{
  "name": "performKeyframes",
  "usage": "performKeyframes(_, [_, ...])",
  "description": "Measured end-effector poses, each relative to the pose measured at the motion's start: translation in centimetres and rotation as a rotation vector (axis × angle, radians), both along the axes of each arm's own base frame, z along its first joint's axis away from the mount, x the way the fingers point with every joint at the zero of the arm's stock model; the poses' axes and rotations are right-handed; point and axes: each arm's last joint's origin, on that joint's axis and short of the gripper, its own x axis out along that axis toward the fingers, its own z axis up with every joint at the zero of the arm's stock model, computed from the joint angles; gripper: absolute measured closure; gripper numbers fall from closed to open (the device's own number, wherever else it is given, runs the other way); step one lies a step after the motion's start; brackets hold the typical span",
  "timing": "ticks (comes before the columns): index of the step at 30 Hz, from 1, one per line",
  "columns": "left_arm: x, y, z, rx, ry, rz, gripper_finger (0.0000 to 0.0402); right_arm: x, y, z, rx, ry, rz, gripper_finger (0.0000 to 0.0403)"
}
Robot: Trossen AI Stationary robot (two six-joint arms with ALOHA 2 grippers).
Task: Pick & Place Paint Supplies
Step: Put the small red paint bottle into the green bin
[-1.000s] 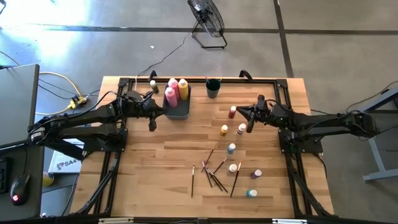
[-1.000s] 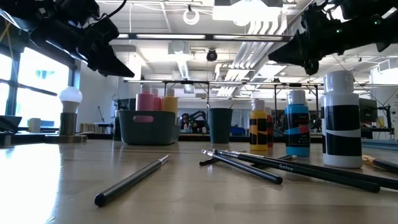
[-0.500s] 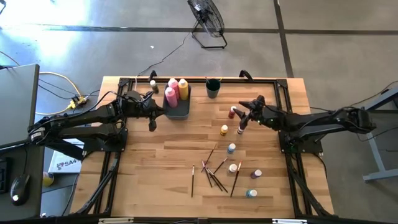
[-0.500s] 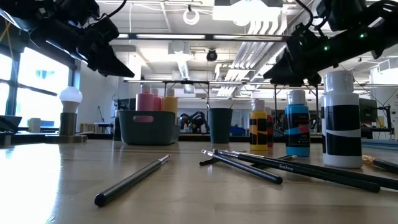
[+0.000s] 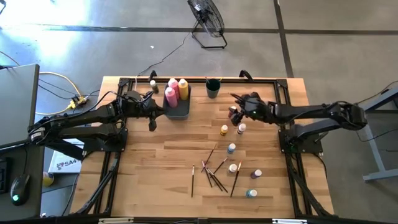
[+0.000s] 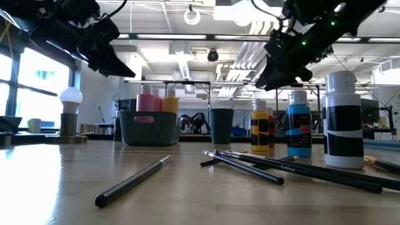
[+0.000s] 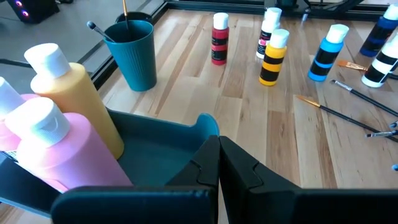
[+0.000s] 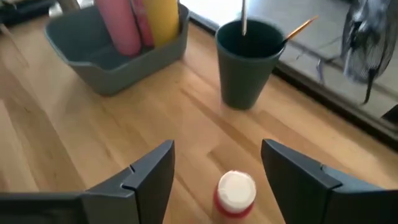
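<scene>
The right tool (image 8: 214, 171) stood partly open and empty over the red paint bottle (image 8: 235, 194), whose body was cut off from view. The left tool (image 7: 219, 163) was shut, empty, beside the grey bin (image 5: 179, 111) on the worktop (image 5: 155, 162).

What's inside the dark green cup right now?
The dark green cup holds two thin paintbrushes, bristle ends sticking above the rim. Their lower ends and the cup's bottom are hidden by its wall.

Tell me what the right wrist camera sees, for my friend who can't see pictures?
The open right gripper hangs over a red paint bottle with a white cap. Beyond stand a dark cup and a grey bin.
</scene>
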Motion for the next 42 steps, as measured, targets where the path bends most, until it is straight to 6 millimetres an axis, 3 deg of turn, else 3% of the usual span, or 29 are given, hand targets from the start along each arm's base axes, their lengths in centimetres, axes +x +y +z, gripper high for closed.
performKeyframes(9, [0.0, 0.0, 0.0, -0.001, 0.001, 0.0, 0.0402, 1.0, -2.2, -1.1, 0.209, 0.06, -0.052, 0.0171])
performKeyframes(17, [0.0, 0.0, 0.0, -0.002, 0.004, 0.0, 0.0402, 1.2, -3.4, -2.6, 0.238, 0.115, -0.095, 0.0171])
performKeyframes(42, [0.0, 0.0, 0.0, -0.001, 0.004, 0.002, 0.0402, 0.8, -3.2, -2.9, 0.282, 0.158, -0.062, 0.0171])
